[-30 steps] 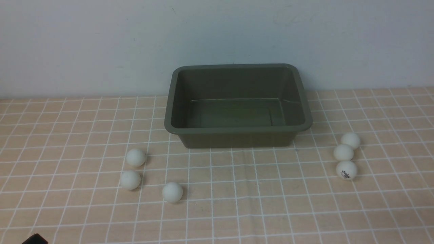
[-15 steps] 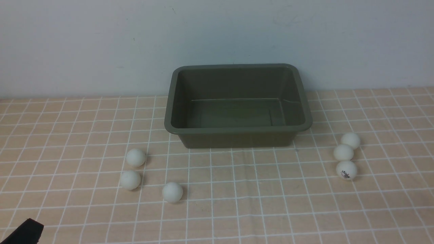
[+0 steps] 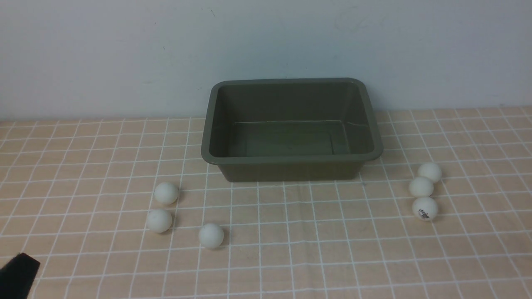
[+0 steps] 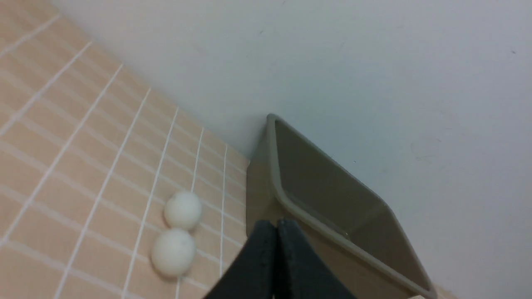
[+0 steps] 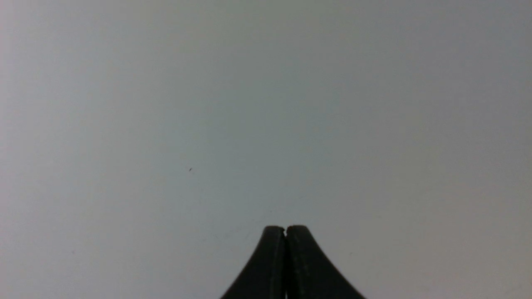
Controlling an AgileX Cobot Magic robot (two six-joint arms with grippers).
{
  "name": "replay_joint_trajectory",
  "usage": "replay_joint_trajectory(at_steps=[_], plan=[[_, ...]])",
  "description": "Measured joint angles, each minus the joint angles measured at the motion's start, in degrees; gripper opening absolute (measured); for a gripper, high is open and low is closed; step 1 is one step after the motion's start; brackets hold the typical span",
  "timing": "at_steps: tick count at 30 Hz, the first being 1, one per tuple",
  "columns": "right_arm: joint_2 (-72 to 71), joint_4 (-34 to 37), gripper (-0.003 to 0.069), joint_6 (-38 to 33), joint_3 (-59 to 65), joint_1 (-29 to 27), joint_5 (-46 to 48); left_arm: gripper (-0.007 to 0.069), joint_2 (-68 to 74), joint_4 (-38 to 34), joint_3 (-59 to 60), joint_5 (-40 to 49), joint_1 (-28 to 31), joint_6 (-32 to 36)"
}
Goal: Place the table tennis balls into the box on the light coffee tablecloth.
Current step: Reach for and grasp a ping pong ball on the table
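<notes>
Front view is showing the box [image 3: 291,171] on the light coffee tablecloth [image 3: 291,253] by a pale wall [image 3: 124,54], three table tennis balls [image 3: 211,236] lying each side. Only wrist views are revealing the left gripper [image 4: 276,226] and right gripper [image 5: 286,229] pinched closed.

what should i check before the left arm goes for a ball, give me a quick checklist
1. The box is empty and upright: ok.
2. Six table tennis balls lie on the tablecloth, three on each side of the box: ok.
3. The left gripper is open to grasp: not ok, shut.
4. The right gripper is open: not ok, shut.
5. Where the right gripper sits: cannot tell, its view shows only wall.
</notes>
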Motion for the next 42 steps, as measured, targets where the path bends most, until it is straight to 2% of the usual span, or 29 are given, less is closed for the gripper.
replay_joint_trajectory(at_steps=[1, 2, 3, 4, 6, 7, 9, 12, 13, 15, 16, 17, 21, 25, 29, 33, 34, 35, 36, 38, 39, 40, 41, 42], plan=[[0.00, -4.02, -0.0018, 1.36, -1.15, 0.00, 0.25, -0.0069, 0.00, 0.00, -1.35, 0.61, 0.00, 2.28], [0.09, -9.51, -0.0018, 3.91, -3.62, 0.00, 0.66, -0.0069, 0.00, 0.00, -3.33, 2.62, 0.00, 7.57], [0.19, -10.48, -0.0018, 4.40, -4.00, 0.00, 0.75, -0.0069, 0.00, 0.00, -3.66, 2.62, 0.00, 7.57], [1.47, -18.77, -0.0018, 8.87, -6.63, 0.00, 1.07, -0.0069, 0.35, 0.00, -6.04, 5.60, 0.00, 13.20], [5.03, -30.17, -0.0018, 16.60, -10.23, 0.00, 1.13, -0.0069, 2.51, 0.00, -8.52, 9.69, 0.00, 18.87], [5.03, -31.36, -0.0018, 16.60, -10.51, 0.00, 1.06, -0.0069, 3.15, 0.00, -8.74, 10.46, 0.00, 19.78], [10.76, -47.85, -0.0018, 28.07, -13.74, 0.00, -1.33, -0.0069, 8.48, 0.00, -11.12, 14.64, 0.00, 24.19], [18.25, -67.38, -0.0018, 43.07, -17.15, 0.00, -8.26, -0.0069, 15.36, 0.00, -13.47, 18.42, 0.00, 27.77], [19.85, -71.70, -0.0018, 45.16, -17.98, 0.00, -10.13, -0.0069, 17.45, 0.07, -14.24, 19.06, 0.00, 28.39], [25.94, -87.06, -0.0018, 57.50, -21.10, -0.05, -17.59, -0.0069, 22.69, 0.23, -16.60, 20.65, 0.00, 30.56], [26.51, -87.85, -0.0018, 58.39, -21.56, -0.05, -18.13, -0.0069, 23.75, 0.23, -16.83, 20.75, 0.00, 30.77], [31.51, -92.64, -0.0017, 65.20, -23.08, -0.12, -21.49, -0.0069, 27.79, 0.65, -19.02, 21.83, 0.00, 32.36], [40.58, -95.25, -0.0017, 72.06, -25.40, -0.31, -23.24, -0.0069, 35.71, 3.05, -23.05, 23.81, 0.00, 33.91], [48.46, -95.25, -0.0016, 73.93, -28.53, -0.31, -19.70, -0.0069, 42.45, 5.38, -26.14, 26.35, 0.00, 34.21], [53.10, -95.25, -0.0016, 73.93, -32.49, -0.31, -9.90, -0.0069, 46.01, 5.81, -26.78, 27.26, 0.00, 34.31], [57.87, -94.52, -0.0016, 69.77, -37.59, -0.31, 12.11, -0.0069, 48.15, 5.99, -26.84, 27.78, 0.00, 35.99], [58.04, -94.39, -0.0016, 69.35, -37.84, -0.31, 14.17, -0.0069, 48.18, 5.99, -26.84, 27.78, 0.00, 35.95], [59.26, -92.95, -0.0016, 64.35, -38.43, -0.31, 21.96, -0.0069, 48.20, 6.20, -26.91, 27.78, 0.00, 36.95], [59.55, -91.78, -0.0016, 62.07, -38.50, -0.31, 24.57, -0.0069, 48.20, 6.43, -26.90, 27.78, 0.00, 37.13], [60.26, -81.81, -0.0016, 50.77, -38.71, -0.37, 33.72, -0.0069, 48.20, 7.22, -26.95, 27.78, 0.00, 37.26], [60.29, -80.65, -0.0016, 49.51, -38.71, -0.37, 34.41, -0.0069, 48.20, 7.41, -26.95, 27.78, 0.00, 37.26], [60.60, -69.63, -0.0016, 38.11, -38.77, -0.37, 39.54, -0.0069, 48.20, 8.18, -26.95, 27.78, 0.00, 37.08], [60.68, -68.03, -0.0016, 36.57, -38.77, -0.37, 40.17, -0.0069, 48.20, 8.28, -26.95, 27.73, 0.00, 36.92], [61.18, -56.55, -0.0016, 25.09, -38.77, -0.37, 44.34, -0.0069, 48.20, 8.91, -26.95, 27.67, 0.00, 36.22]])
